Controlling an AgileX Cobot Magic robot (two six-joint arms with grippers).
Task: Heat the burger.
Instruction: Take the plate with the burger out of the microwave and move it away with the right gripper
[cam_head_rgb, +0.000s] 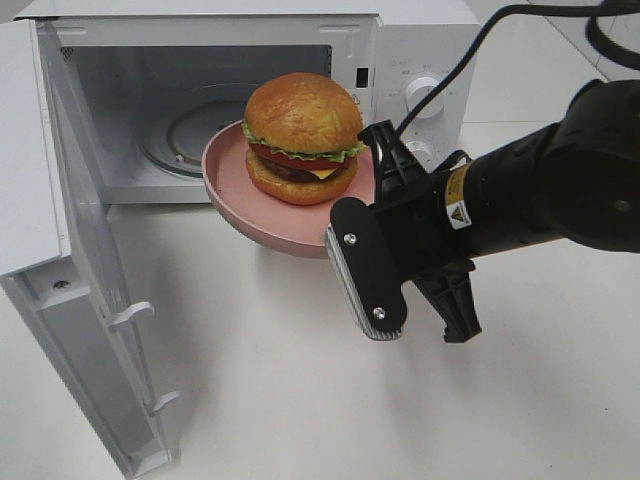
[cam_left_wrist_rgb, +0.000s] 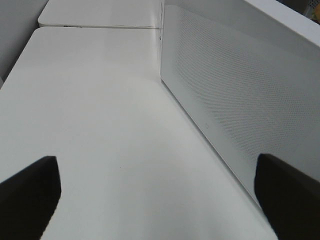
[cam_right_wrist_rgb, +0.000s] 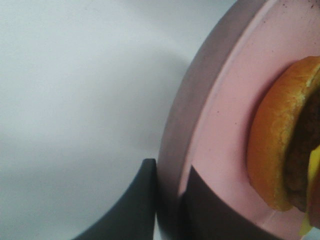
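Right fingers (cam_right_wrist_rgb: 167, 200): I see them pinching the pink plate (cam_head_rgb: 225, 180) rim
Burger (cam_head_rgb: 303, 138): on plate, before open microwave (cam_head_rgb: 420, 60)
Left fingers (cam_left_wrist_rgb: 30, 195): spread above tabletop (cam_left_wrist_rgb: 100, 125)

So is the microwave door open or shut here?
Open: the microwave door is swung wide to the left, exposing the cavity and its glass turntable.

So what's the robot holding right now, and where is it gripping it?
The right gripper pinches the pink plate by its rim, with the burger on it. The left gripper is open and empty.
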